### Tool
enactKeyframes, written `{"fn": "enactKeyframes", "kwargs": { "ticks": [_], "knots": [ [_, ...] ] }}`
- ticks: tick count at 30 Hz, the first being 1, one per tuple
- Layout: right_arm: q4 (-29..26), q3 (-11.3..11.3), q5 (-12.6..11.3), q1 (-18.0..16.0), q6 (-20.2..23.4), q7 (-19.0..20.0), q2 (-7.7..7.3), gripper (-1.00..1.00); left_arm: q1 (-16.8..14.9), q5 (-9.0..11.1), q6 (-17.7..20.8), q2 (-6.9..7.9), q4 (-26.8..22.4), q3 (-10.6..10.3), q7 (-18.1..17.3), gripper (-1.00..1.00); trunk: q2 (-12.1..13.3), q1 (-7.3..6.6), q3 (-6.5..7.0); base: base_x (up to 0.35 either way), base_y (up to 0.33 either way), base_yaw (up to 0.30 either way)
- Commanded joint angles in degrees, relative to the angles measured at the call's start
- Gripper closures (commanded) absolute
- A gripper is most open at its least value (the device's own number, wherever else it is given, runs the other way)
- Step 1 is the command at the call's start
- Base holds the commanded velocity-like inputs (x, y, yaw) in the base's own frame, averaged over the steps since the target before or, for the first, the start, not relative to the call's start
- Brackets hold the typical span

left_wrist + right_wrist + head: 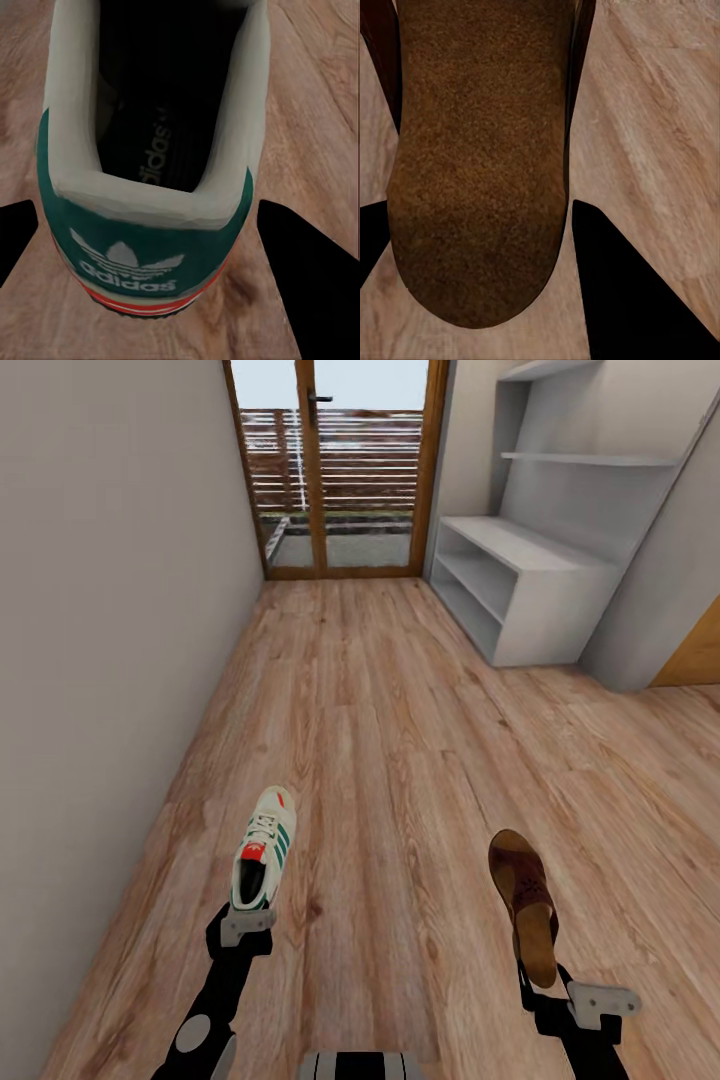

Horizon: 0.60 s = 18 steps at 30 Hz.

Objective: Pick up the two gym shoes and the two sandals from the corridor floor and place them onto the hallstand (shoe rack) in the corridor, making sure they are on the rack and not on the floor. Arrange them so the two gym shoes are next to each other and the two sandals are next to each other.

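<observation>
Now carrying both toward the hallstand (520,595).
I've the left gripper (245,925) clenched on a gym shoe (264,847), right gripper (548,982) on a sandal (524,903); I'd roll slowly, arms level.

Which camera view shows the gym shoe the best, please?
The head view: it shows the whole gym shoe, with laces, green stripes and red tongue label, held at the left gripper. The left wrist view shows its green heel and opening, close up, between the dark fingers. The right wrist view shows the sandal.

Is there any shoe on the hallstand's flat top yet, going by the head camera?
No: the hallstand shows a bare top, while the gym shoe and the sandal are out by the grippers over the floor.
</observation>
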Motion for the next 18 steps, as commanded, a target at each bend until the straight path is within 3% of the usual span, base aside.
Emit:
{"fn": "enactKeyframes", "kwargs": {
  "ticks": [1,6,7,8,12,13,18],
  "knots": [
    [-0.01,0.0,-0.2,0.0,-0.01,0.03,0.0,1.0,0.0,-0.18,-0.06,0.0,0.0,0.01,0.11,1.0,0.0,0.0,0.0,0.282,-0.205,0.0],
    [-0.01,-0.08,-0.14,0.01,-0.07,-0.13,-0.05,1.0,0.23,-0.73,-1.67,0.17,0.06,0.09,2.61,1.0,0.0,0.0,0.0,0.257,-0.209,0.0],
    [0.01,-0.13,0.53,0.01,-0.18,-1.5,-0.08,1.0,0.41,-1.81,-2.56,0.45,0.1,0.03,7.36,1.0,0.0,0.0,0.0,0.227,-0.204,0.0],
    [0.08,-0.12,1.28,0.01,-0.25,-2.5,-0.09,1.0,0.45,-2.58,-2.74,0.5,0.16,0.02,9.04,1.0,0.0,0.0,0.0,0.224,-0.204,0.0],
    [1.64,-0.07,7.43,-0.03,-0.96,-8.81,-0.07,1.0,0.55,-6.81,-3.18,0.38,1.14,-0.03,13.61,1.0,0.0,0.0,0.0,0.216,-0.197,0.0],
    [2.79,0.27,10.61,-0.09,-1.85,-11.59,-0.01,1.0,0.57,-8.58,-3.29,0.27,1.85,-0.09,14.73,1.0,0.0,0.0,0.0,0.199,-0.154,0.0],
    [4.48,3.23,14.85,-0.21,-3.36,-15.31,0.02,1.0,0.6,-10.98,-3.5,0.14,2.92,-0.2,16.13,1.0,0.0,0.0,0.0,0.186,-0.091,0.0]
  ]
}}
